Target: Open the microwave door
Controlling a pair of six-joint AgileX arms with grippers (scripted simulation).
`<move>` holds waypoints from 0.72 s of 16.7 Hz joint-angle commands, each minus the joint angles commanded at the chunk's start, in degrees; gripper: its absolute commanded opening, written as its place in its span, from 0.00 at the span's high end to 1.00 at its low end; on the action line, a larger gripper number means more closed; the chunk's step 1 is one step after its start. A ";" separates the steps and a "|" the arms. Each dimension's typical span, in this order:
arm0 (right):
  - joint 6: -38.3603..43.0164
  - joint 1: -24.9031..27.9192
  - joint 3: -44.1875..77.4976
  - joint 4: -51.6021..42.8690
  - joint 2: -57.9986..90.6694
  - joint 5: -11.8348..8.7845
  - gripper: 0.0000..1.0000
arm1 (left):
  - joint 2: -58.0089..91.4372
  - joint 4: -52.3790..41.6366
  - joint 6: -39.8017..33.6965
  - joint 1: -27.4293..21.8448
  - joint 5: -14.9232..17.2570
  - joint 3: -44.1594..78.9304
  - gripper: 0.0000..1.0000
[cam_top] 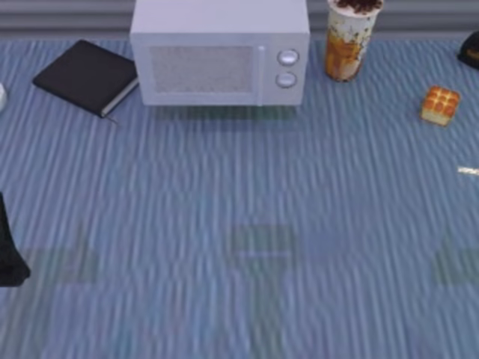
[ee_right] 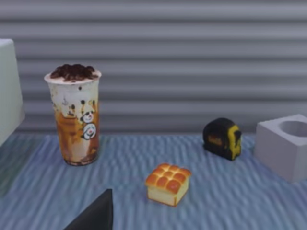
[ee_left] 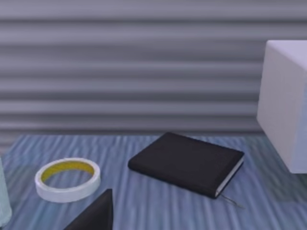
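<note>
The microwave stands at the back centre of the table, pale lavender-white, with two round grey knobs on its right front panel. The microwave door, with its speckled mesh window, lies flat against the front, closed. In the left wrist view only the oven's side wall shows. My left gripper sits at the table's left edge, far from the oven, open and empty; one dark fingertip shows. My right gripper is outside the top view, open and empty, with one fingertip visible.
A black notebook lies left of the oven, with a tape roll farther left. A bubble-tea cup stands right of the oven. A small bread loaf, a tape measure and a grey block lie at the right.
</note>
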 joint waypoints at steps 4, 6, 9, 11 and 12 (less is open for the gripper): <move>0.00 0.00 0.00 0.00 0.00 0.00 0.00 | 1.75 -0.18 -0.28 -0.93 -0.80 1.47 0.00; 0.00 0.00 0.00 0.00 0.00 0.00 0.00 | 5.96 -0.47 -1.03 -3.02 -2.65 4.89 0.00; 0.00 0.00 0.00 0.00 0.00 0.00 0.00 | 16.84 -0.76 -3.09 -7.80 -6.96 13.20 0.00; 0.00 0.00 0.00 0.00 0.00 0.00 0.00 | 26.86 -0.64 -5.07 -11.76 -10.53 20.45 0.00; 0.00 0.00 0.00 0.00 0.00 0.00 0.00 | 32.49 -0.46 -6.21 -13.89 -12.45 24.47 0.00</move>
